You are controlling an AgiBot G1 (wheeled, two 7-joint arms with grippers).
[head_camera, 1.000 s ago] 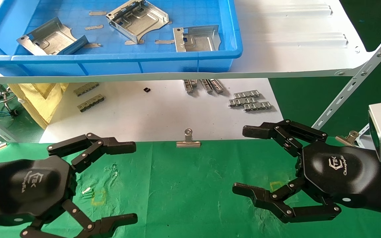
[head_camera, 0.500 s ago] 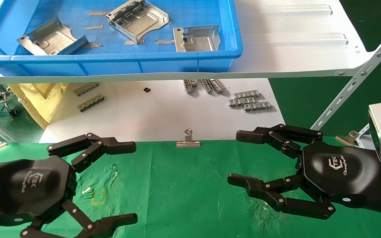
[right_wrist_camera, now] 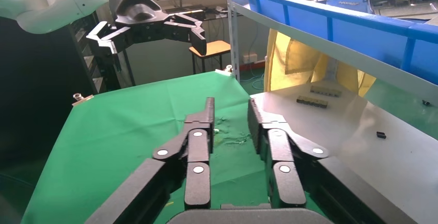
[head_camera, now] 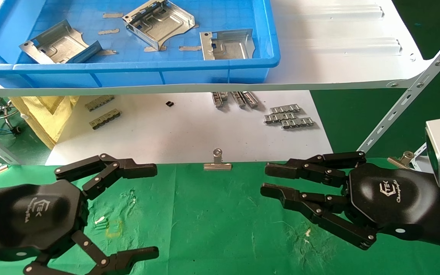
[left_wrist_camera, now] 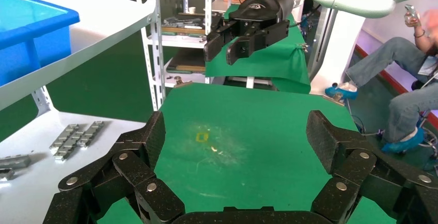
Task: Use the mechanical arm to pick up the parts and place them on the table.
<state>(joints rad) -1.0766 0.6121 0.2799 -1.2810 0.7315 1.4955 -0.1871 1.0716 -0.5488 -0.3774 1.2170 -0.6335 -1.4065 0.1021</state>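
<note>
Three silver parts lie in a blue tray (head_camera: 128, 68) on the white shelf: one at the left (head_camera: 57, 42), one at the middle (head_camera: 159, 21), one at the right (head_camera: 227, 45). My right gripper (head_camera: 267, 178) hovers over the right side of the green table (head_camera: 212, 221), empty, with its fingers drawn to a narrow gap; the right wrist view (right_wrist_camera: 230, 111) shows green cloth between them. My left gripper (head_camera: 154, 211) is wide open and empty over the table's left side; the left wrist view (left_wrist_camera: 238, 136) shows only cloth between its fingers.
A white shelf (head_camera: 338, 46) overhangs a white sheet (head_camera: 189, 130) with small grey toothed strips (head_camera: 288, 116). A silver binder clip (head_camera: 217, 162) sits at the cloth's far edge. A yellow cloth (head_camera: 44, 114) lies at the left. A slanted shelf strut (head_camera: 407, 103) stands at the right.
My right gripper's fingers have closed from wide apart to a narrow gap, with nothing between them. The left arm and the parts have not moved.
</note>
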